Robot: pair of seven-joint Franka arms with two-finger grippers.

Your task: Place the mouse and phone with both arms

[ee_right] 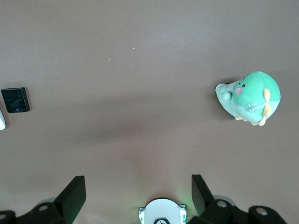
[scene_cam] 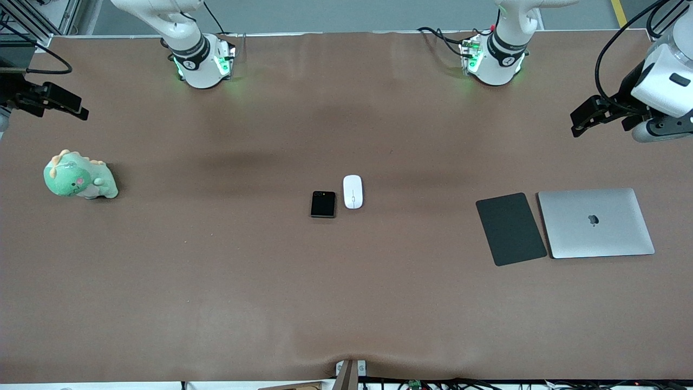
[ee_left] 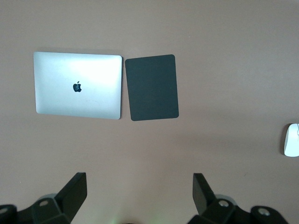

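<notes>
The white mouse (scene_cam: 352,191) and the black folded phone (scene_cam: 323,204) lie side by side at the middle of the table, the phone slightly nearer the front camera. My left gripper (scene_cam: 577,125) hangs open and empty, high over the left arm's end of the table. My right gripper (scene_cam: 80,112) hangs open and empty, high over the right arm's end. The left wrist view shows open fingers (ee_left: 75,192) over bare table and the mouse (ee_left: 292,140) at its edge. The right wrist view shows open fingers (ee_right: 74,193) and the phone (ee_right: 15,100).
A flat black pad (scene_cam: 510,228) and a closed silver laptop (scene_cam: 595,222) lie side by side toward the left arm's end. A green plush dinosaur (scene_cam: 78,176) sits toward the right arm's end. The arms' bases (scene_cam: 203,62) stand along the table's edge farthest from the front camera.
</notes>
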